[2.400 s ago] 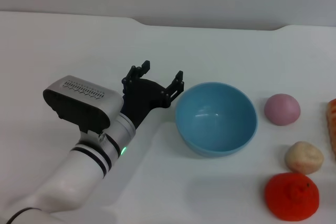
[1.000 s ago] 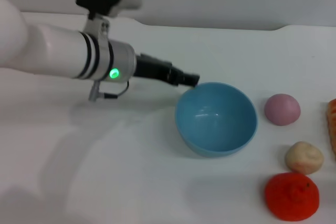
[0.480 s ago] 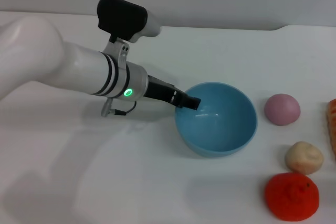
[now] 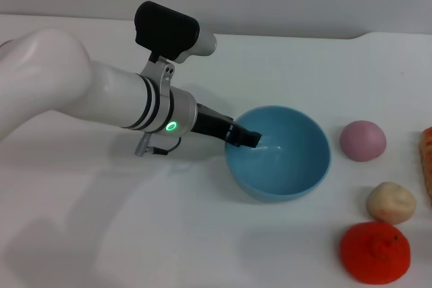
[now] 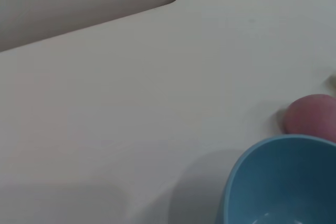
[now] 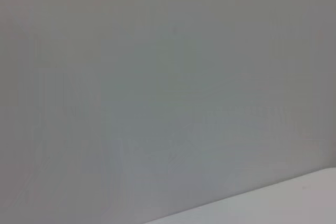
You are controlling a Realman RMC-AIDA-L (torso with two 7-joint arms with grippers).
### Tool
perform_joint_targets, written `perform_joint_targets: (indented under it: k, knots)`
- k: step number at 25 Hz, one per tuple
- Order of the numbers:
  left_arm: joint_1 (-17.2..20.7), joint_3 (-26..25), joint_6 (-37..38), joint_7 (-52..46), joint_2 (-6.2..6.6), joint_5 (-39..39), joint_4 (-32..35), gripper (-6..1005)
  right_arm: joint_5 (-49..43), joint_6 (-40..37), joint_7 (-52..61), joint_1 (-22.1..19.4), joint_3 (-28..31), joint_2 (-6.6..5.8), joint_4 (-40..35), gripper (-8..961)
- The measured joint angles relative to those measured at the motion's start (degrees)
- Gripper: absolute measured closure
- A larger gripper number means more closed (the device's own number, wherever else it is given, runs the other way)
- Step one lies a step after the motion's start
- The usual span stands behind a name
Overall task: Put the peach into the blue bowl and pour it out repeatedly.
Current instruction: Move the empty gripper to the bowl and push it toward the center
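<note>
The blue bowl [image 4: 287, 170] stands upright on the white table, with nothing in it. The pink-mauve peach [image 4: 362, 140] lies on the table just right of the bowl, a small gap between them. My left gripper [image 4: 244, 137] is turned edge-on and sits at the bowl's left rim, its tip reaching just over the rim into the bowl. The left wrist view shows the blue bowl [image 5: 283, 182] close by and the peach [image 5: 310, 121] beyond it. My right gripper is out of view; its wrist view shows a grey wall and a corner of the white table.
A cream lumpy ball [image 4: 391, 202] and a bumpy red-orange fruit [image 4: 374, 252] lie at the front right. An orange object [image 4: 427, 160] pokes in at the right edge. The table's [image 4: 101, 234] back edge runs along the grey wall.
My left arm swung up from the front left and came down sideways. Its gripper went from beside the bowl to the left rim, edging slightly lower and further in over the last half second.
</note>
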Motion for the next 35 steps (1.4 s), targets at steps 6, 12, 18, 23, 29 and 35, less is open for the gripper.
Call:
perform_joint_targets:
  k: [6,12,18,23,29,35]
  knots:
    - [-0.34,0.01,-0.03,0.26,0.01,-0.02,-1.11,384,0.0,0.11,0.0,0.04,0.01,-0.01,0.04,170]
    - [-0.55,0.29,-0.23,0.19,-0.04,-0.03,-1.24,696,0.0,0.21,0.0,0.02,-0.02,-0.01,0.09,171]
    - [-0.66,0.48,0.1,-0.04,-0.01,-0.02,-1.25,899,0.0,1.57,0.0,0.1,-0.01,-0.01,0.11,171]
    - [-1.78,-0.17,1.68,-0.08,0.36,0.39,-0.83,983,-0.47,1.18,3.45,0.28,-0.4,-0.27,-0.09,171]
    - [-7.11,-9.19,7.97,-4.03,0.57,11.44,0.31,1000,-8.11,1.1,17.83,1.5,-1.37,-0.75,-7.41,171]
    - [-12.28,-11.68,11.26,-13.29,0.39,24.07,0.9,1001,-33.09,4.09,53.09,6.65,-2.54,-0.77,-31.05,172]
